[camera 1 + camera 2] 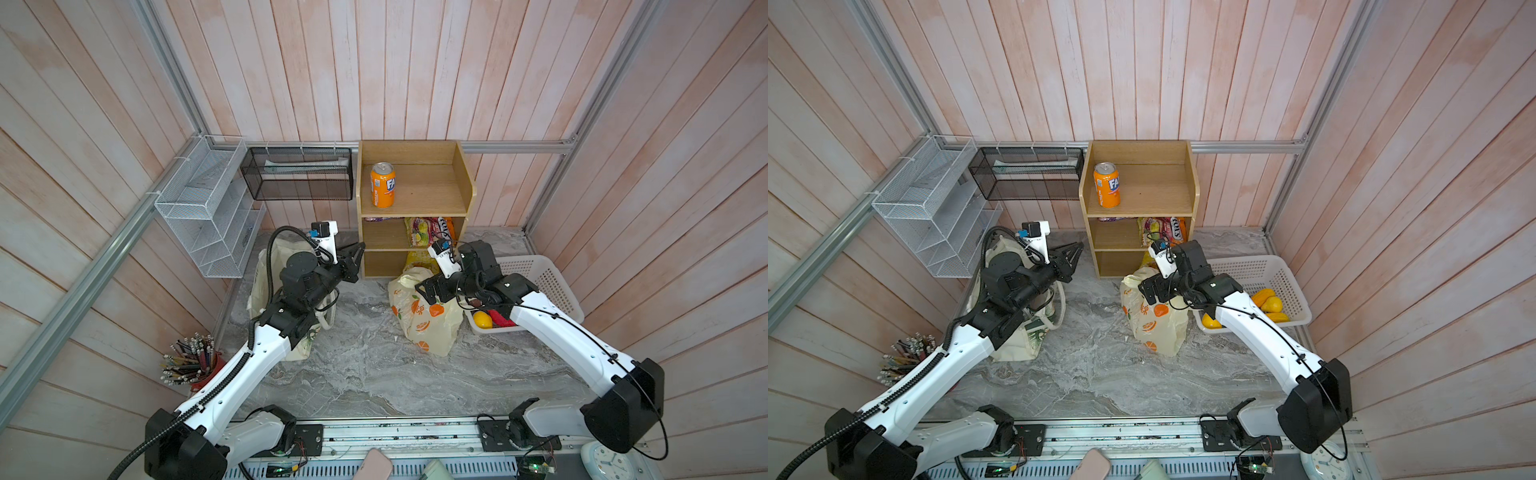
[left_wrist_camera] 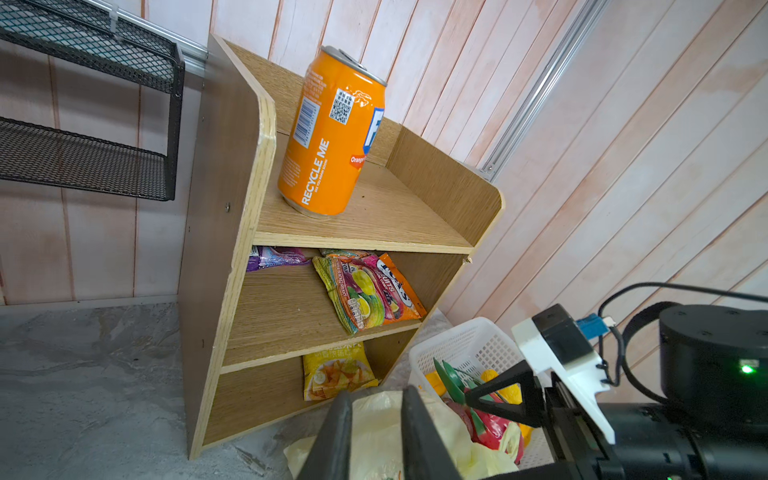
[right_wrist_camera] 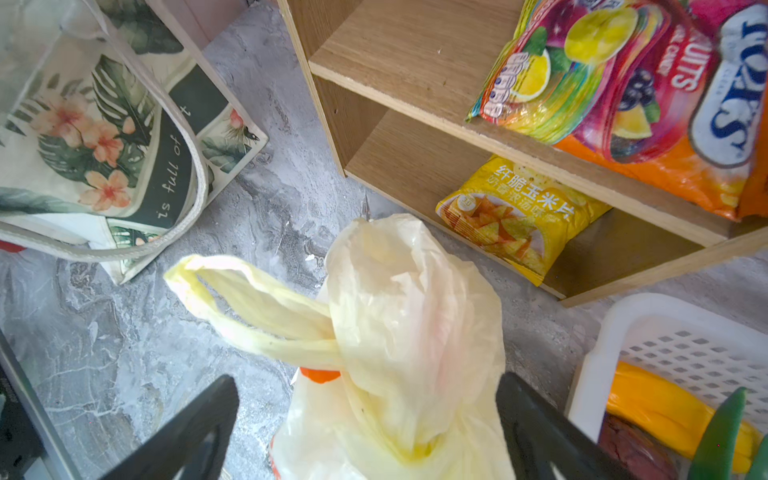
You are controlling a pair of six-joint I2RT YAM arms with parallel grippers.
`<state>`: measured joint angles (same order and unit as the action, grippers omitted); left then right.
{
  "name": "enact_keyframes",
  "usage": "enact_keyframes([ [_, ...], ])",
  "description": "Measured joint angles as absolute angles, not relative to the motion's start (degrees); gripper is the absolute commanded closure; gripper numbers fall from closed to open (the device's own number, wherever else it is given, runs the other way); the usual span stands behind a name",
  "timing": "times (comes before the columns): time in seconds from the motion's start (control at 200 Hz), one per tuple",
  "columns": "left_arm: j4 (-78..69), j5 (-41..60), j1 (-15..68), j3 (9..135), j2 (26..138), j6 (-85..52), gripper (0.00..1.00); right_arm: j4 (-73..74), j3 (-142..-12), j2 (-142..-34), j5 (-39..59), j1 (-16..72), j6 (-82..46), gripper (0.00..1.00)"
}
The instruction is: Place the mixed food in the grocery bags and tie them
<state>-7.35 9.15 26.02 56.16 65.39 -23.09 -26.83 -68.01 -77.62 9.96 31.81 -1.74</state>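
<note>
Right wrist: plastic bag (image 3: 415, 311) bunched closed; basket (image 3: 665, 309) holds yellow fruit (image 3: 665, 409).

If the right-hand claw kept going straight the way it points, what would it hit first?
Probably the pale-yellow plastic bag: its bunched top lies straight ahead, between the right gripper's open jaws. Exact depth is unclear.

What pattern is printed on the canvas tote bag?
The canvas tote shows green leaves and pink flowers on cream, best in the right wrist view.
</note>
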Motion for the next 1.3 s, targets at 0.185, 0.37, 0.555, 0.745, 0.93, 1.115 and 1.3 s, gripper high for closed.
enact_keyframes([
  [0.185,-7.0,9.2,26.0,56.2,65.4,-23.1,0.74,-26.7,-63.5,-77.4,10.9,30.8,-1.2,0.02],
  [0.37,-6.8,9.2,26.0,56.1,65.3,-23.1,0.66,-25.3,-61.6,-78.2,13.4,28.8,-1.0,0.08],
  [0.555,-6.3,9.2,25.9,56.1,64.7,-23.0,0.48,-24.1,-61.6,-80.8,16.7,28.7,-0.7,0.62],
  [0.745,-4.1,8.1,25.9,56.2,62.7,-21.2,0.30,-23.5,-61.4,-80.7,19.4,28.7,-1.5,1.00],
  [0.93,6.1,2.0,25.9,59.5,62.6,-17.6,0.21,-23.8,-61.1,-77.9,20.8,28.7,-3.1,1.00],
  [1.115,19.4,-9.5,25.9,63.7,63.7,-13.9,0.18,-24.9,-64.0,-73.3,22.0,28.7,-5.4,1.00],
  [1.3,28.5,-18.3,25.9,63.8,65.6,-12.6,0.17,-24.9,-68.2,-70.8,23.7,28.7,-7.6,1.00],
])
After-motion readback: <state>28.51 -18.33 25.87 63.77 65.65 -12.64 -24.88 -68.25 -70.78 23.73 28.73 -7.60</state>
